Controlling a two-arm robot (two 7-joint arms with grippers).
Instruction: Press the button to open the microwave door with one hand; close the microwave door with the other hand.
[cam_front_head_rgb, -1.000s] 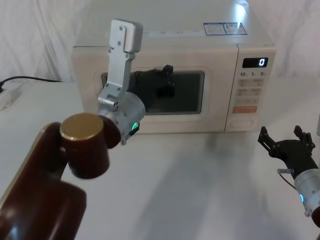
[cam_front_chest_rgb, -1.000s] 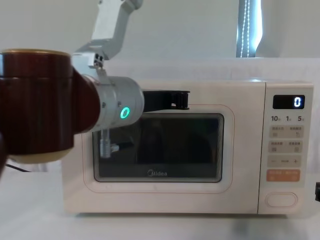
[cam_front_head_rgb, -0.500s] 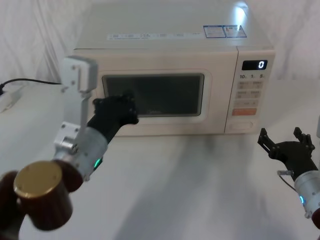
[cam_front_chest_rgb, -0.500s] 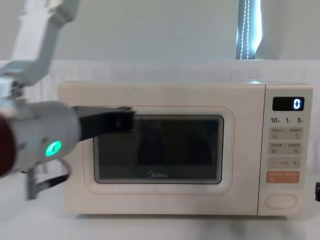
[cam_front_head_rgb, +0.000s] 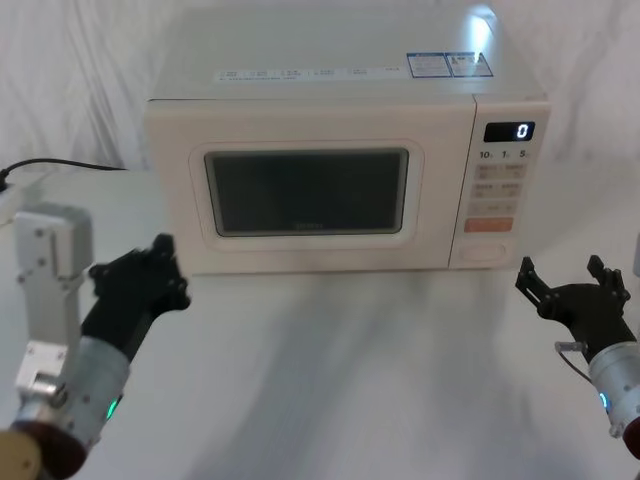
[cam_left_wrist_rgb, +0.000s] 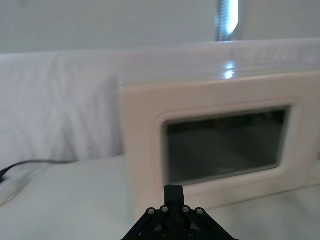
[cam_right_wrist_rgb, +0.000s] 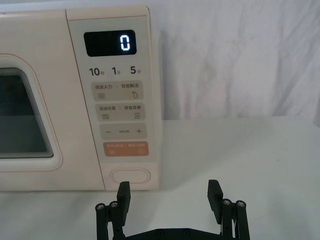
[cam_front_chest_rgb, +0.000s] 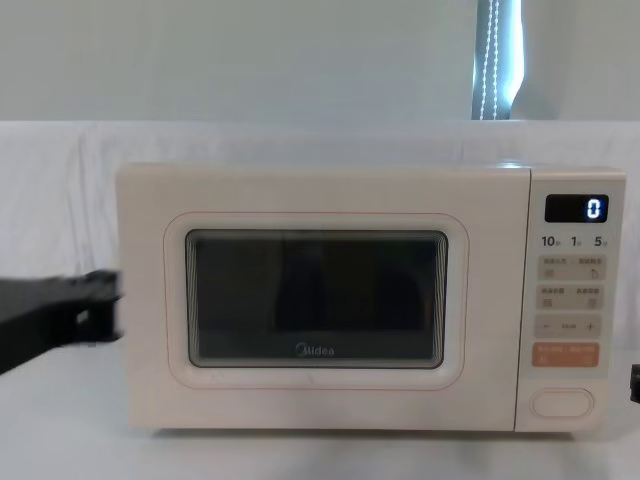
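The cream microwave door (cam_front_head_rgb: 305, 195) with its dark window is shut flush with the oven front; the Midea logo shows in the chest view on the door (cam_front_chest_rgb: 315, 300). The wide pill-shaped button (cam_front_head_rgb: 482, 253) sits at the bottom of the control panel. My left gripper (cam_front_head_rgb: 165, 270) hangs low to the left of the oven, clear of the door, fingers shut on nothing; its tip (cam_left_wrist_rgb: 173, 191) points at the oven's left front corner. My right gripper (cam_front_head_rgb: 562, 272) hovers open over the table, right of the panel. Seen from its wrist, this gripper (cam_right_wrist_rgb: 169, 195) is just short of the button (cam_right_wrist_rgb: 130, 175).
An orange key (cam_right_wrist_rgb: 126, 148) lies directly above the button, and the display (cam_right_wrist_rgb: 110, 43) reads 0. A black cable (cam_front_head_rgb: 60, 160) runs over the table at far left. White cloth covers the table and hangs behind the oven.
My left arm has pulled back from the door window and swung down to the lower left, off the oven. The door stays shut. The right gripper has not moved.
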